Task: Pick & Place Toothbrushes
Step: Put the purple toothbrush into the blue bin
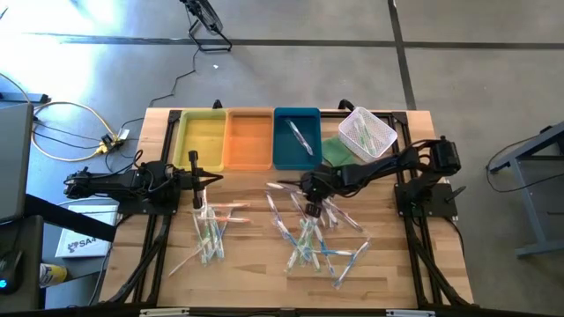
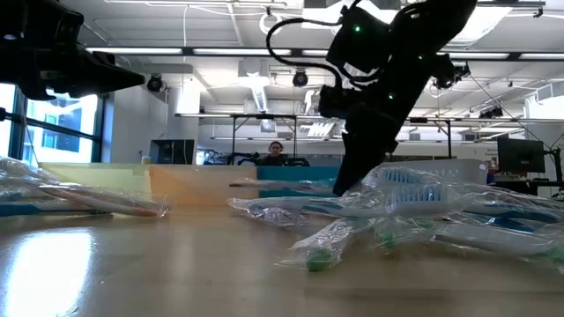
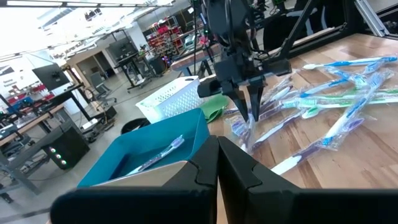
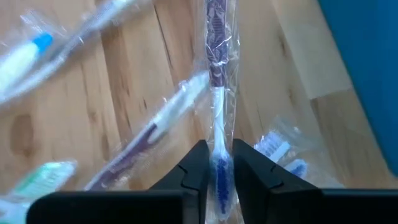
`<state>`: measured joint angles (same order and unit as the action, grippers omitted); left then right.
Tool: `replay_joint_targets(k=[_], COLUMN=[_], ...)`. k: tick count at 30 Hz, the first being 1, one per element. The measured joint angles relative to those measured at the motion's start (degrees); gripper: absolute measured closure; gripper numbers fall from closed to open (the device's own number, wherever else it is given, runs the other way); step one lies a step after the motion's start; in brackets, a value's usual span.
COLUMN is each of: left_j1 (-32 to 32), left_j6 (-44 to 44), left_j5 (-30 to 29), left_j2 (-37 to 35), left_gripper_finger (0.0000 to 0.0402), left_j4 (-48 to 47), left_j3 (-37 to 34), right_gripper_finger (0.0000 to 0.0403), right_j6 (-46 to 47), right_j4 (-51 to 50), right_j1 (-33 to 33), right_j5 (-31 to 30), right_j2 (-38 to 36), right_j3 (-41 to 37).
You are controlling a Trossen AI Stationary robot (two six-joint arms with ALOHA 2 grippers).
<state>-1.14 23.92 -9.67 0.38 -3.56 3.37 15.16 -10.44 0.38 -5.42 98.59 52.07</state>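
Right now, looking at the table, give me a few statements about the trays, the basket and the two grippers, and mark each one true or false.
1. The blue tray holds a wrapped toothbrush. True.
2. The right gripper hovers over the yellow tray. False: it is down at the pile of toothbrushes, its fingers around a purple-handled toothbrush.
3. The white mesh basket sits on the table's left side. False: it is at the back right, beside the blue tray.
4. The left gripper is shut. True.
5. The orange tray sits between the yellow tray and the blue one. True.
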Motion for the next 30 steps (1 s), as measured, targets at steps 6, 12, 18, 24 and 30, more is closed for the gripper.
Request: replay_joint_targets(k=[6, 12, 18, 24, 30], left_j1=[0.0, 0.0, 0.0, 0.0, 0.0], left_j6=[0.0, 0.0, 0.0, 0.0, 0.0], left_j5=[0.0, 0.0, 0.0, 0.0, 0.0], left_j2=[0.0, 0.0, 0.0, 0.0, 0.0], left_gripper_finger=[0.0402, 0.0402, 0.0402, 0.0402, 0.0402], left_j4=[0.0, 0.0, 0.0, 0.0, 0.0], left_j3=[0.0, 0.0, 0.0, 0.0, 0.0], right_gripper_finger=[0.0359, 0.0356, 0.0359, 0.0359, 0.0359], right_j6=[0.0, 0.0, 0.1, 0.2, 4.6], right_j4=[0.3, 1.5, 4.5, 6.6, 7.4], right_j1=[0.0, 0.0, -0.2, -0.2, -1.3], right_j5=[0.4, -0.5, -7.2, -16.1, -23.4], right_j2=[-4.2, -11.1, -17.9, -21.5, -21.6], right_j3=[0.0, 0.0, 0.0, 0.0, 0.0])
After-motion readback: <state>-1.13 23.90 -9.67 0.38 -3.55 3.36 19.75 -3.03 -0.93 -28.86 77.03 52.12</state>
